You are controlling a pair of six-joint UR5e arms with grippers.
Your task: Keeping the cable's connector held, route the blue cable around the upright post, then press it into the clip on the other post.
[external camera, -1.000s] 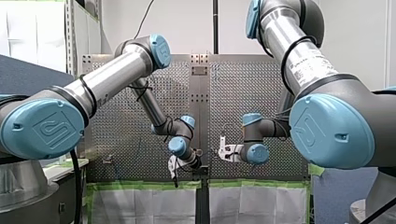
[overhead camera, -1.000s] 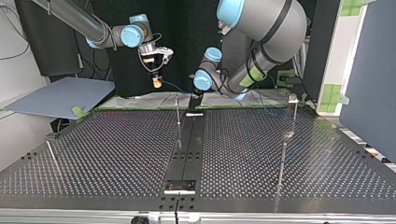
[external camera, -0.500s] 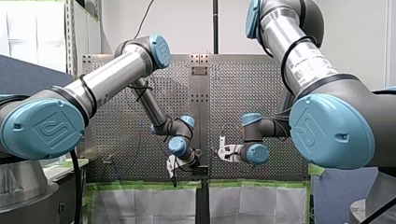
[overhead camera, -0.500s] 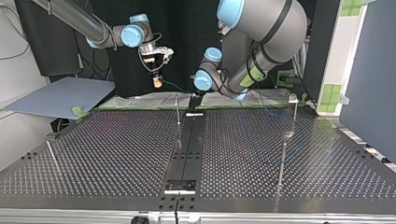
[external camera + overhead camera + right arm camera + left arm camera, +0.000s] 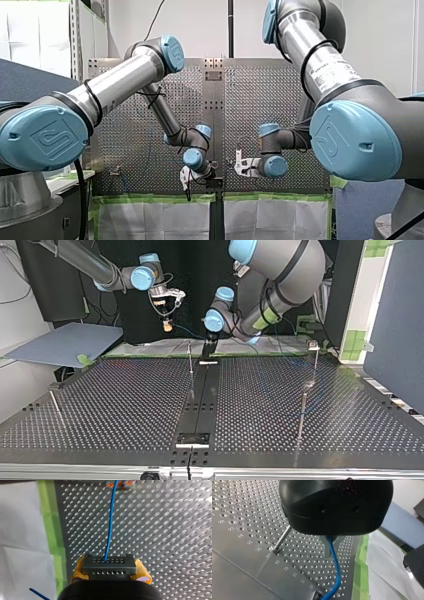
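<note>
My right gripper (image 5: 109,568) is shut on a dark grey connector block (image 5: 109,563), held between its yellow pads. The blue cable (image 5: 110,527) runs from the block down toward the perforated table. In the top view this gripper (image 5: 167,324) hangs above the table's far edge. My left gripper (image 5: 331,551) has its metal fingers shut on the blue cable (image 5: 336,572), low over the plate. An upright post (image 5: 282,538) stands just beside it. In the top view my left gripper (image 5: 208,349) is next to that thin post (image 5: 190,358). A taller post with a clip head (image 5: 314,346) stands at that view's far right.
Two more thin posts (image 5: 301,414) (image 5: 55,405) rise from the perforated table (image 5: 125,405). A dark centre strip (image 5: 202,395) runs toward the near edge. Green tape and white sheeting (image 5: 384,562) border the plate's edge. A blue-grey board (image 5: 65,344) lies off the top view's left side.
My left gripper's fingers have shut on the blue cable, and the left arm has shifted slightly. My right gripper has moved a little with the connector still in it.
</note>
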